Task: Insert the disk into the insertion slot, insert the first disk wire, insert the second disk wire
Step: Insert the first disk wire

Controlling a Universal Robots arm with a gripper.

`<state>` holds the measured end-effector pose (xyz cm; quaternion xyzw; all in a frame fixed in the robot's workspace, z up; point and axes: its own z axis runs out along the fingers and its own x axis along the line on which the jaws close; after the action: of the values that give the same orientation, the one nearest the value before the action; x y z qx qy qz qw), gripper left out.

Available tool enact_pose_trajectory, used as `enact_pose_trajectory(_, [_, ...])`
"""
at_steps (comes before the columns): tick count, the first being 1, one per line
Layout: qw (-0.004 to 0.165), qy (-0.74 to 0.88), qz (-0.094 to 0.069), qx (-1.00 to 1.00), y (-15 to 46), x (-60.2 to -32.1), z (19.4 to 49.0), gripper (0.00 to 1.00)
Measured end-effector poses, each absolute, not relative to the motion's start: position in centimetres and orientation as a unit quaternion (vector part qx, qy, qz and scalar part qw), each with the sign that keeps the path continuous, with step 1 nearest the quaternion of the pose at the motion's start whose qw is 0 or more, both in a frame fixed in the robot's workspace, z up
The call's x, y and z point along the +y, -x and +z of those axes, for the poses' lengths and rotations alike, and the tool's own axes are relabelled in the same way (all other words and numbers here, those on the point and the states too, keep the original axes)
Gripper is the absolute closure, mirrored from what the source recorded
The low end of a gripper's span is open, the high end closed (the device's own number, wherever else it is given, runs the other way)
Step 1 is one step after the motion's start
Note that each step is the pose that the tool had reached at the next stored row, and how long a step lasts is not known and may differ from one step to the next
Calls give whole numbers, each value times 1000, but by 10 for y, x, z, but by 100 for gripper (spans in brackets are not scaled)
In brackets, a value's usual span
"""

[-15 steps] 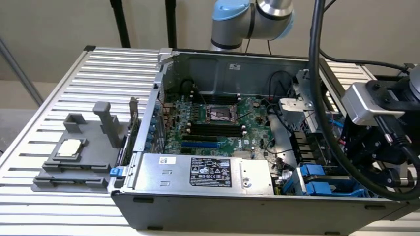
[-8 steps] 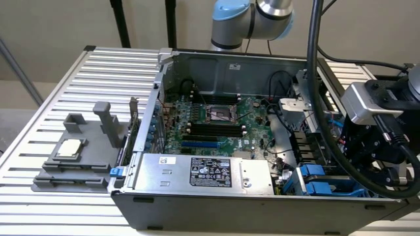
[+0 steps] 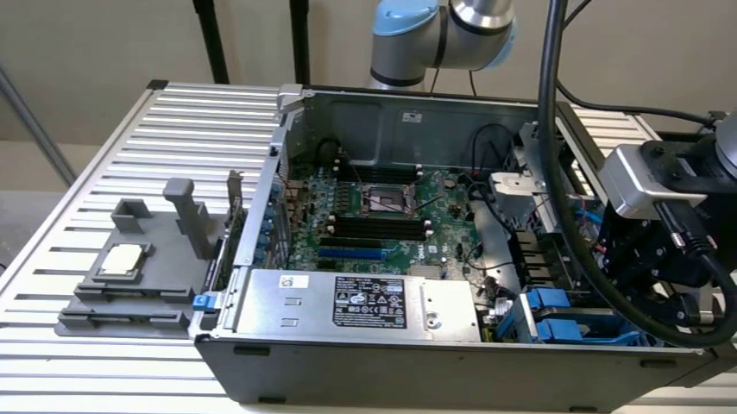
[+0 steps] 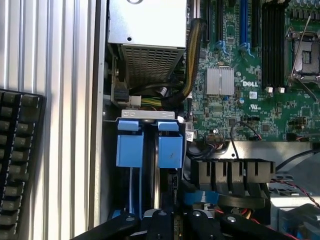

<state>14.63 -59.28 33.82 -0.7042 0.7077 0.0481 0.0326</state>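
Two blue latch tabs (image 4: 130, 145) mark the insertion slot (image 4: 150, 116); your gripper (image 4: 172, 222) hangs just above it, nearly closed, whether on something impossible to tell.

Slatted metal table (image 3: 196, 129) — open PC case (image 3: 461, 371), grey fixture (image 3: 150, 297).

gripper (image 4: 172, 222) cut off by the frame edge, insertion slot (image 3: 553, 315) partly hidden behind black cable (image 3: 551, 129), keyboard (image 4: 20, 165) cropped
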Motion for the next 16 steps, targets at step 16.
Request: enact_pose_trajectory(16, [33,703,48,709,-149,-591,334,83])
